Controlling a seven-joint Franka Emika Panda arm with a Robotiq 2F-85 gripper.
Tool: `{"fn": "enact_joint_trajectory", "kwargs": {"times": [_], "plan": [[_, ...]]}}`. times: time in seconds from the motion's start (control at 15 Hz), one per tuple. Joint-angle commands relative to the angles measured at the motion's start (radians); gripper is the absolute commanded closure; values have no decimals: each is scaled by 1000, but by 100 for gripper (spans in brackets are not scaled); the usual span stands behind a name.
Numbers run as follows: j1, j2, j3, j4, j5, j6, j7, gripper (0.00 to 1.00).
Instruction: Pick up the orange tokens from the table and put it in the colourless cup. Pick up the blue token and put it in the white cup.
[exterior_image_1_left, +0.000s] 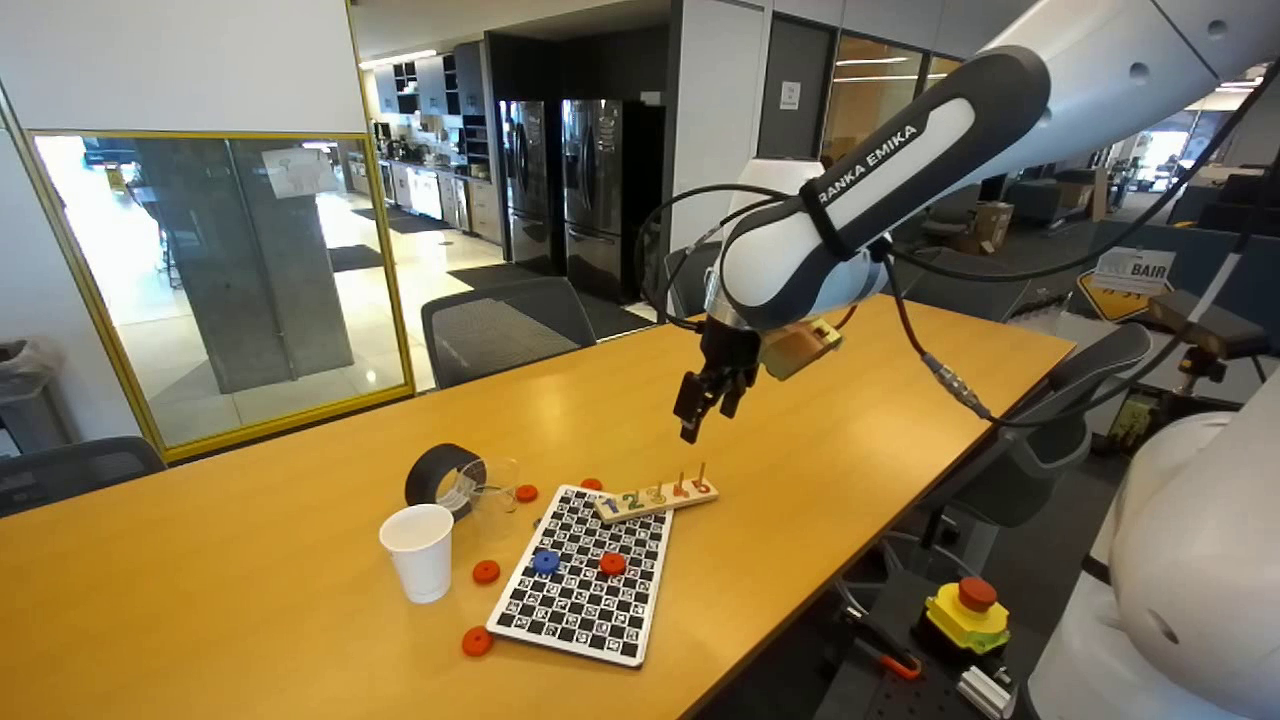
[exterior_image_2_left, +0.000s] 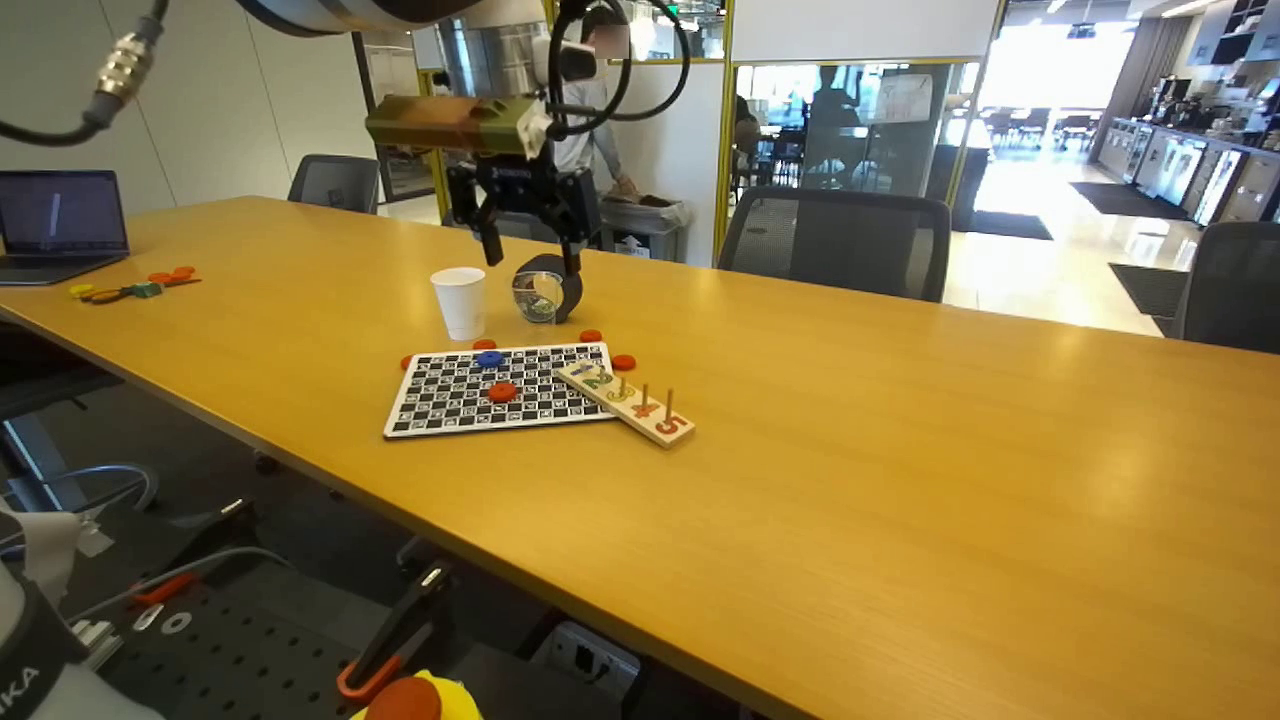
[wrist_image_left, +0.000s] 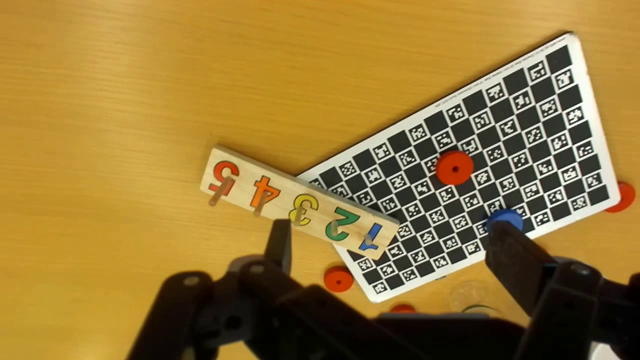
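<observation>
My gripper (exterior_image_1_left: 708, 421) is open and empty above the table (exterior_image_1_left: 250, 610); its spread fingers also show in the wrist view (wrist_image_left: 390, 225). One orange token (wrist_image_left: 454, 167) lies on the checkered board, and several others, such as the orange token (exterior_image_1_left: 486, 572), lie on the table around it. The blue token (exterior_image_1_left: 545, 562) is on the board; in the wrist view a fingertip partly covers the blue token (wrist_image_left: 507, 218). The white cup (exterior_image_2_left: 462, 308) stands upright beyond the board. The colourless cup (exterior_image_2_left: 540, 298) stands beside it, before the tape roll, and is faint in the wrist view (wrist_image_left: 470, 295).
The checkered board (exterior_image_2_left: 445, 402) lies flat on the table. A wooden number board (exterior_image_2_left: 635, 404) with upright pegs rests partly on its corner. A black tape roll (exterior_image_1_left: 428, 476) stands behind the colourless cup. A laptop (exterior_image_2_left: 60, 220) and small tools (exterior_image_2_left: 125, 293) lie at the far end.
</observation>
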Motion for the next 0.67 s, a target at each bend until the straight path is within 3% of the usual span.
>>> {"fn": "enact_joint_trajectory", "kwargs": {"times": [0.0,0.6], "plan": [[47,12,32,-36,65,24,5,0],[88,214,153,-1,59,112,189,0]]}}
